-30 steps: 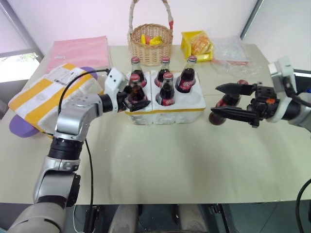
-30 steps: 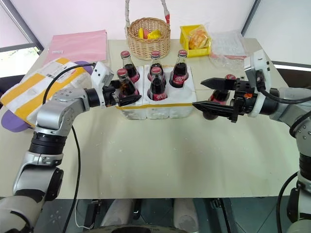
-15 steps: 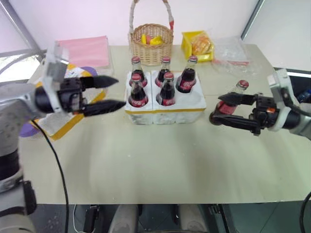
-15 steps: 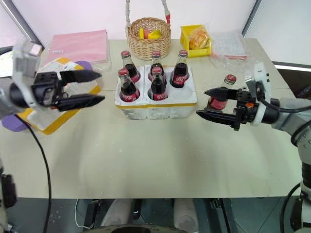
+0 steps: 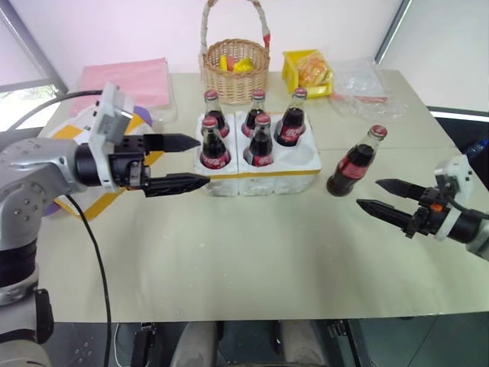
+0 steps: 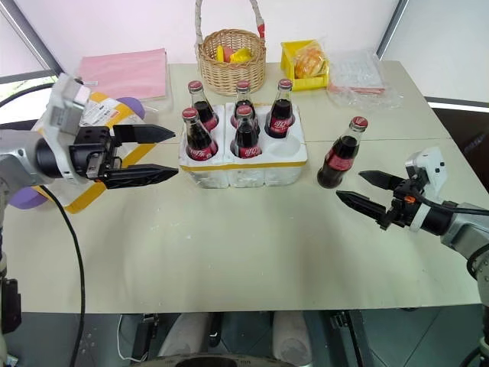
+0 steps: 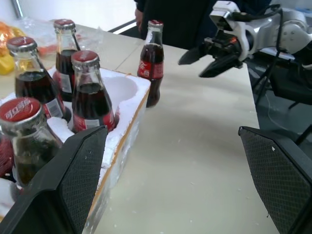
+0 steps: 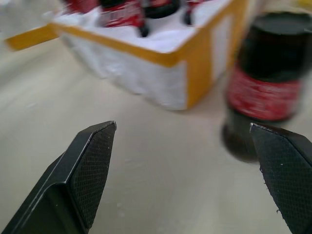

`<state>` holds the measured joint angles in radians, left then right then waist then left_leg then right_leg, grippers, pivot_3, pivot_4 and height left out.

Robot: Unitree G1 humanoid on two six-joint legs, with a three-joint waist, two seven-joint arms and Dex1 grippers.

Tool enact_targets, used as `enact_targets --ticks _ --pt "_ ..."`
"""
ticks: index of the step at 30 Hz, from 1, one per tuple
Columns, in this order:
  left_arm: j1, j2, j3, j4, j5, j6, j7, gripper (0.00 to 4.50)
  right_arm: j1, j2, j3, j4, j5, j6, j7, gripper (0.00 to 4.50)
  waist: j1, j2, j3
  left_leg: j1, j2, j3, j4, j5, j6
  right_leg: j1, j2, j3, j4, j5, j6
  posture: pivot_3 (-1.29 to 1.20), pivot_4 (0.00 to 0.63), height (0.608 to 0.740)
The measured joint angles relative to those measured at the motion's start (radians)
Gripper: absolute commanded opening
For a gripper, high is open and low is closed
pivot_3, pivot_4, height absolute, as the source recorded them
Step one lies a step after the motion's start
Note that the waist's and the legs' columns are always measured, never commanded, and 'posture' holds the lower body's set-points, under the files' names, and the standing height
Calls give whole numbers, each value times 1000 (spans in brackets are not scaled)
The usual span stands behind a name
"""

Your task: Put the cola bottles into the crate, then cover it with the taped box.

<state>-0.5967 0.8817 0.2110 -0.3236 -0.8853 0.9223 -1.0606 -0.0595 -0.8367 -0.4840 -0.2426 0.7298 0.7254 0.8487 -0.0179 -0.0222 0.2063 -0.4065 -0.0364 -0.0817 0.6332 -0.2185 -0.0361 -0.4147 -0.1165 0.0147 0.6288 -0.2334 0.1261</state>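
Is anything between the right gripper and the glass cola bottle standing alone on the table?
Nothing visible. The open right gripper points toward the lone red-capped cola bottle, with bare cream table between them.

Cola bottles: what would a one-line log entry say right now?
crate: five cola bottles in | sixth bottle: on table beside it | left gripper: open | right gripper: open | taped box: not on crate

Five cola bottles point(image 6: 243, 122) upright in crate point(image 6: 244, 164), sixth bottle point(image 6: 339, 154) just beside, taped box point(image 6: 92, 153) left.
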Motion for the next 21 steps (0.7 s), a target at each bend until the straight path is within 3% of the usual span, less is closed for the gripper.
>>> enact_targets --ticks 8,21 --pt "1 -22 -19 0 8 -23 25 4477 -135 139 41 152 -78 -93 -144 4500 3 0 0 0 0 0 0 0 0 0 0 0 0 1 1 0 150 738" --pt "1 -21 -23 -2 9 -36 53 4477 -230 198 138 305 -141 -183 -133 4500 -1 0 0 0 0 0 -1 0 0 0 0 0 0 2 3 0 150 738"
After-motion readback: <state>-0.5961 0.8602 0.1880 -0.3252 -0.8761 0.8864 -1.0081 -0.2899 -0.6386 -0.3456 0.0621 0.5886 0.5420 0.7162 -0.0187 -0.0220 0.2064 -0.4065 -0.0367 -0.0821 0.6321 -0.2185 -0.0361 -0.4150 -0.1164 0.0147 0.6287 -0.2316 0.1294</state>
